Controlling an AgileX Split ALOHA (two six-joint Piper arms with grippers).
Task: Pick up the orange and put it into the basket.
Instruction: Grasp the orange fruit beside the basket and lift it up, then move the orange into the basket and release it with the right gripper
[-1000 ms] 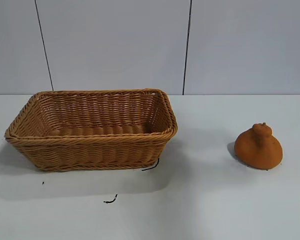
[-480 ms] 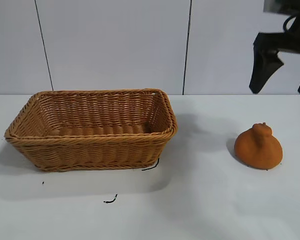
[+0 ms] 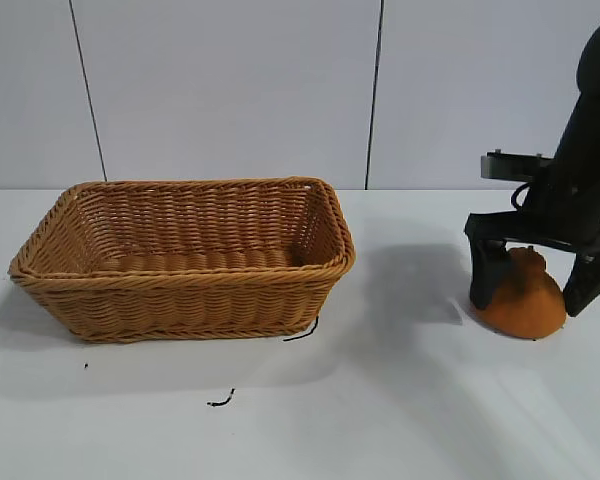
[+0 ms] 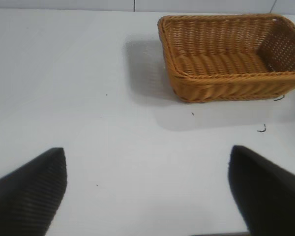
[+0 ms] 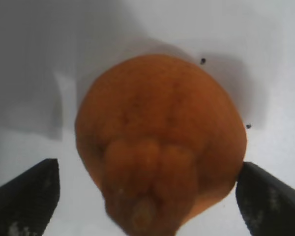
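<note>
Where a second ago the table's right side held only the fruit, and half a second ago the right arm hung high above it, the right gripper (image 3: pixel 537 282) has now dropped down around the orange (image 3: pixel 523 300) — the approach is done and the grasp is about to begin. Its two dark fingers (image 3: pixel 487 270) stand spread wide, one on each side of the fruit, tips low near the white table (image 3: pixel 400 400). From the right wrist view the orange (image 5: pixel 160 147) fills the space between the fingertips (image 5: pixel 27 196), knobby bump facing the camera, with a sliver of table showing on both sides, so the pads look just beside the skin rather than pressed on it. The fruit sits where it sat before, resting on the table and not lifted. The basket (image 3: pixel 185 265) is unmoved as well, well apart toward the left side of the table, open side up and with nothing in it. My judgement is that closing comes next, and the rounded flanks may let the fruit slip if the fingers bite too high. The left gripper (image 4: pixel 147 196) is parked away from the work, its fingers spread, looking across bare table toward the basket (image 4: pixel 226 83) — it appears to have no part in this step
</note>
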